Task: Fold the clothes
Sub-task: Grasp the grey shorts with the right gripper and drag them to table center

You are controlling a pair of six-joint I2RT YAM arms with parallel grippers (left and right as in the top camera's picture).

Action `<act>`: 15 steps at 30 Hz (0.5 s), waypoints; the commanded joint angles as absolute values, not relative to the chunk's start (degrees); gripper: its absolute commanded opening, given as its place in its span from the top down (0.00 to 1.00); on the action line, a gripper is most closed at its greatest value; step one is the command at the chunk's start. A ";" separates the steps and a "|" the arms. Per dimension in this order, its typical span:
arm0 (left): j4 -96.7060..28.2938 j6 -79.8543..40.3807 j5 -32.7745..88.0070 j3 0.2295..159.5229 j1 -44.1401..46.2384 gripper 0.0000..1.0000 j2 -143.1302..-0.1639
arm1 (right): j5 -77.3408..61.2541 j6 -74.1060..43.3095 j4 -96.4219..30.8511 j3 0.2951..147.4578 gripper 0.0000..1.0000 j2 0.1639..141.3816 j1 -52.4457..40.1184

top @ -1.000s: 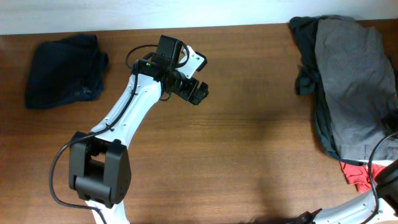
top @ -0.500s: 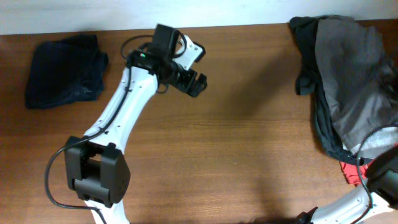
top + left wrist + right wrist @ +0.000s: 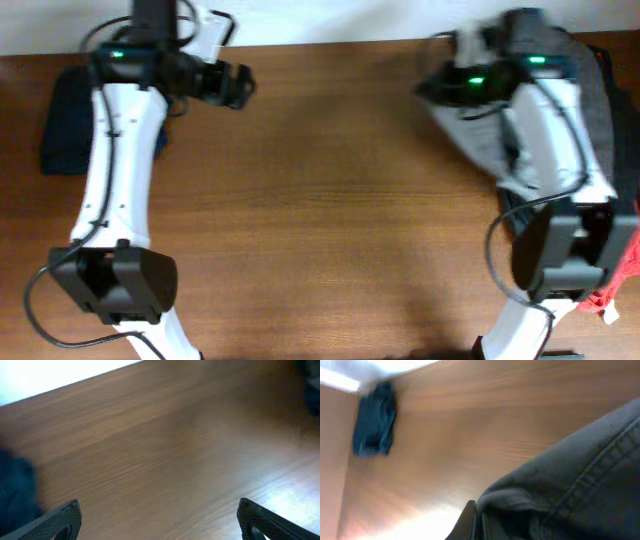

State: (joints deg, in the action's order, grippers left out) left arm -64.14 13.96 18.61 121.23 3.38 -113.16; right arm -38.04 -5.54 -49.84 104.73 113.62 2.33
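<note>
The grey-olive shorts (image 3: 476,142) hang bunched from my right gripper (image 3: 447,86) at the back right of the table, pulled left off the clothes pile. In the right wrist view the shorts (image 3: 580,480) fill the lower right, with stitched seams showing. My right gripper (image 3: 487,525) is shut on their folded edge, and only one finger (image 3: 469,520) shows. My left gripper (image 3: 232,85) is open and empty above bare wood at the back left, far from the shorts. Its fingertips are spread wide in the left wrist view (image 3: 157,512).
A dark navy garment (image 3: 58,120) lies at the far left, partly behind my left arm, and also shows in the right wrist view (image 3: 374,420). Dark clothing (image 3: 606,90) stays at the right edge. A red cloth (image 3: 612,298) lies at the front right.
My left arm swung from the table's middle to the back left, still open. My right arm took hold of the shorts and pulled them left off the pile.
</note>
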 commanded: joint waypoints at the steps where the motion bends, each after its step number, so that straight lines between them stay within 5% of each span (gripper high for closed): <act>1: -65.19 14.44 18.61 122.54 -1.41 0.01 -112.75 | -32.67 -6.52 -47.86 106.19 0.96 110.96 -9.43; 15: -65.60 14.96 18.59 122.54 -7.31 0.01 -112.75 | -23.46 -7.55 -43.66 106.17 0.96 115.85 -35.24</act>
